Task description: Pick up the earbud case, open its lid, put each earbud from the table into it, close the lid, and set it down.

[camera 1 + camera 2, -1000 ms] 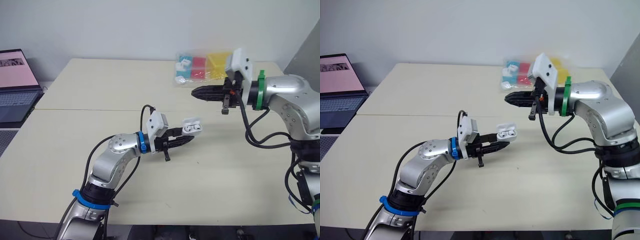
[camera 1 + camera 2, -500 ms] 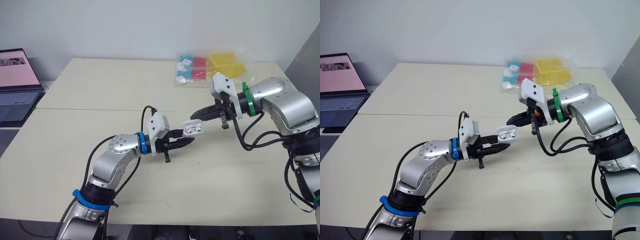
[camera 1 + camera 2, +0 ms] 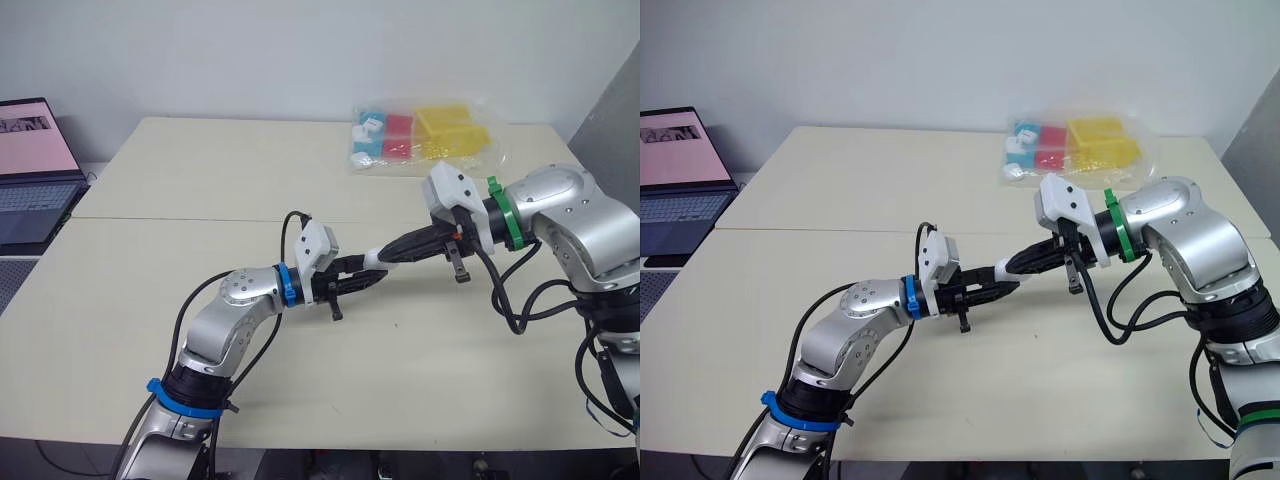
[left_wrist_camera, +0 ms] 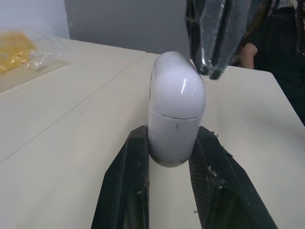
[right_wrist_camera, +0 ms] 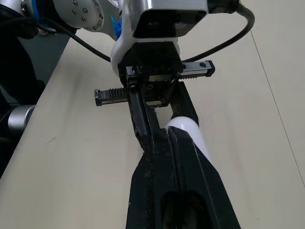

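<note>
The white earbud case (image 4: pixel 176 105) stands upright between the fingers of my left gripper (image 3: pixel 365 277), which is shut on its lower half, a little above the table (image 3: pixel 200 180). Its lid is down, with only a thin seam showing. My right gripper (image 3: pixel 387 250) is shut, its fingers pressed together, and its tip (image 4: pixel 209 69) rests against the top edge of the case's lid. In the right wrist view the case (image 5: pixel 188 130) shows just beyond the right fingertips (image 5: pixel 164 138), held by the left fingers (image 5: pixel 138 112).
A clear plastic bag (image 3: pixel 420 135) with blue, red and yellow boxes lies at the back of the table, right of centre. An open laptop (image 3: pixel 30 170) sits off the table's left end. A seam (image 3: pixel 180 220) crosses the tabletop.
My right gripper came down and leftward from above the table to the case. The lid, open with earbuds showing before, is now down. The left gripper kept its hold.
</note>
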`<action>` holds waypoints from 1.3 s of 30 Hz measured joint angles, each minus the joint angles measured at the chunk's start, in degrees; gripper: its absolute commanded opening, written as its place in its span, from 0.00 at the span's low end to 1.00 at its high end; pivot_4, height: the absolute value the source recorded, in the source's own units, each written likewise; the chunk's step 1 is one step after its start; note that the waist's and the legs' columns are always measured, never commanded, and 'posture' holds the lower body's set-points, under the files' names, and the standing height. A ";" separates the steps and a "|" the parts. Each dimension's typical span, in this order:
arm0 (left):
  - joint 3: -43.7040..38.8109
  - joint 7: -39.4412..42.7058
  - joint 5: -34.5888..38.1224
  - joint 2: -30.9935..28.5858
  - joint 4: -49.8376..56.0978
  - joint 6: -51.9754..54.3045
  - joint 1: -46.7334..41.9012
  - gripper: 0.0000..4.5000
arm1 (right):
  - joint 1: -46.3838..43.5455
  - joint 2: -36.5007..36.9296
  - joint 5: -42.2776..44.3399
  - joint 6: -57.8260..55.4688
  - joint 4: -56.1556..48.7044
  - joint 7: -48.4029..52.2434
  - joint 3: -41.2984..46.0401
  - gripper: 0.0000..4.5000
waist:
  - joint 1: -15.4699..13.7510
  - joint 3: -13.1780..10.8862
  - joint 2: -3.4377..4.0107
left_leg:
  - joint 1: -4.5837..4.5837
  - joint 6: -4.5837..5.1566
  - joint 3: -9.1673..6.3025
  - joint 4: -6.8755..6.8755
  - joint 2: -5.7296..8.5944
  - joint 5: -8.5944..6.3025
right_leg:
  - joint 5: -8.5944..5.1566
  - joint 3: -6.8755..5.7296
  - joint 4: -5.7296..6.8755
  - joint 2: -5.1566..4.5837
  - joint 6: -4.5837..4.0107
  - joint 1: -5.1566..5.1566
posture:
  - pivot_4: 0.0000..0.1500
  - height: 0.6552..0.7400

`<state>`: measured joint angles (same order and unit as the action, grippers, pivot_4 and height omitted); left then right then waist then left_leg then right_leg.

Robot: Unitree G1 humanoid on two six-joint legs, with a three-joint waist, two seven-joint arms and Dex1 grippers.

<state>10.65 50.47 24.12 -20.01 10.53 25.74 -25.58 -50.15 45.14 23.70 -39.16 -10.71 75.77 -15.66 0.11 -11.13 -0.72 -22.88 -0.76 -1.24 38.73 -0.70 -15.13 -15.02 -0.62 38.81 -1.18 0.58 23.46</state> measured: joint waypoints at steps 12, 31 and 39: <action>-0.54 0.26 0.58 -0.61 0.09 0.35 0.23 0.17 | 3.50 2.21 4.82 -3.82 -5.71 -0.54 4.01 0.00 | -0.03 0.00 0.00 | -0.01 0.00 -0.01 0.00 0.01 0.00 | 0.00 -0.01 -0.02 0.00 0.00 -0.02 | 1.00 1.00; 0.35 -9.32 5.14 6.86 -13.19 32.54 -6.05 0.17 | 24.16 12.03 -3.34 3.86 -11.88 -10.13 10.12 0.00 | 0.09 -0.01 -0.03 | 0.04 -0.01 0.02 0.04 0.04 0.00 | -0.17 0.03 0.05 0.05 0.30 -0.04 | 1.00 1.00; -3.28 -11.51 7.84 8.82 -16.15 41.39 -8.12 0.17 | 24.46 11.89 -2.11 3.49 -14.03 -10.90 10.13 0.00 | 0.17 -0.01 -0.04 | 0.07 -0.02 0.02 0.04 0.05 0.01 | -0.17 0.04 0.06 0.08 0.31 -0.05 | 1.00 1.00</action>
<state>7.36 38.96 31.96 -11.20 -5.61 67.12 -33.69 -25.69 57.03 21.59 -35.67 -24.74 64.87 -5.53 0.28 -11.14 -0.76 -22.82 -0.78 -1.22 38.77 -0.66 -15.12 -15.19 -0.58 38.87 -1.10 0.89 23.41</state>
